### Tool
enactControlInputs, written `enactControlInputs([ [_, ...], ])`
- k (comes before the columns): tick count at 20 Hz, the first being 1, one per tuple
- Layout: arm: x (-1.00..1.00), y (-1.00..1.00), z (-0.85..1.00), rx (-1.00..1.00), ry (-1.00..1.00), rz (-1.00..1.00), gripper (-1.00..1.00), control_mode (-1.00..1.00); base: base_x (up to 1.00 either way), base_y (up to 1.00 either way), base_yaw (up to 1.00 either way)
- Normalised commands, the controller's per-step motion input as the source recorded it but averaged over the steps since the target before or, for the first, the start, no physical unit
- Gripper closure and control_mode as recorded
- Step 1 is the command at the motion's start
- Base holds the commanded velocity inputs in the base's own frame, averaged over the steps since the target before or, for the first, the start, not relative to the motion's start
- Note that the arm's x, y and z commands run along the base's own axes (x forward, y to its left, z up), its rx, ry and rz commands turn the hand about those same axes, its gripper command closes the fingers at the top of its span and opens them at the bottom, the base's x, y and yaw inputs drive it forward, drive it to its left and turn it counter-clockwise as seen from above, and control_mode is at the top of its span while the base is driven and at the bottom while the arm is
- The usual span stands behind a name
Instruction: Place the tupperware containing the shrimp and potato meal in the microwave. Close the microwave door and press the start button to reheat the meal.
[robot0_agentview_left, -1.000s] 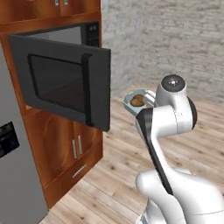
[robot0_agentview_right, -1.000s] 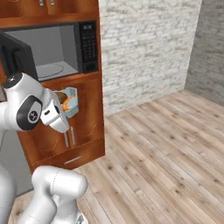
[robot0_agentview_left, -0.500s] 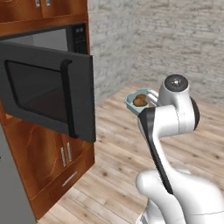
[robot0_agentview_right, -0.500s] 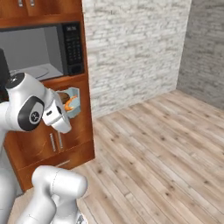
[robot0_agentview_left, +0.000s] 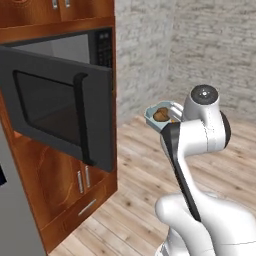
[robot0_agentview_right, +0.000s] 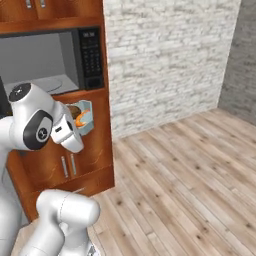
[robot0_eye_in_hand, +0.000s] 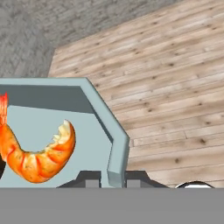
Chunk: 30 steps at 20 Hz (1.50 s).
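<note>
The pale blue-grey tupperware (robot0_agentview_left: 162, 114) hangs in the air just right of the open microwave door (robot0_agentview_left: 60, 112), level with its lower half. My gripper (robot0_eye_in_hand: 115, 178) is shut on the tub's rim wall (robot0_eye_in_hand: 117, 151). An orange shrimp (robot0_eye_in_hand: 39, 155) lies inside, and a brown potato lump (robot0_agentview_left: 160, 115) shows in the left base view. In the right base view the tupperware (robot0_agentview_right: 83, 117) sits in front of the cabinet, just below the microwave (robot0_agentview_right: 45, 60). The microwave's grey cavity stands open, with the keypad panel (robot0_agentview_right: 92, 52) at its right.
The microwave sits in a tall wooden cabinet (robot0_agentview_right: 95, 150) with handled doors (robot0_agentview_left: 82, 180) beneath it. A grey fridge (robot0_agentview_left: 12, 215) stands at the far left. A pale brick wall (robot0_agentview_right: 165, 55) runs to the right, above a wooden plank floor (robot0_agentview_right: 185, 175).
The whole scene has shifted in both base views, so the camera moved with the base. The tupperware stays gripped in the same place relative to the arm.
</note>
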Motion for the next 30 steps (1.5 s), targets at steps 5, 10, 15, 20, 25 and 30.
enactControlInputs([
  [5, 0.00, 0.00, 0.00, 0.00, 0.00, 0.00, 1.00, 1.00, 0.76, -0.32, 0.51],
  [10, 0.00, 0.00, 0.00, 0.00, 0.00, 0.00, 1.00, 1.00, 0.69, -0.64, 0.41],
  [15, 0.00, 0.00, 0.00, 0.00, 0.00, 0.00, 1.00, 1.00, 0.47, -0.66, -0.17],
  [20, 0.00, 0.00, 0.00, 0.00, 0.00, 0.00, 1.00, 1.00, 0.29, -0.37, -0.65],
  [25, 0.00, 0.00, 0.00, 0.00, 0.00, 0.00, 1.00, 1.00, 0.08, -0.15, -0.75],
  [30, 0.00, 0.00, 0.00, 0.00, 0.00, 0.00, 1.00, 1.00, 0.73, -0.09, -0.32],
])
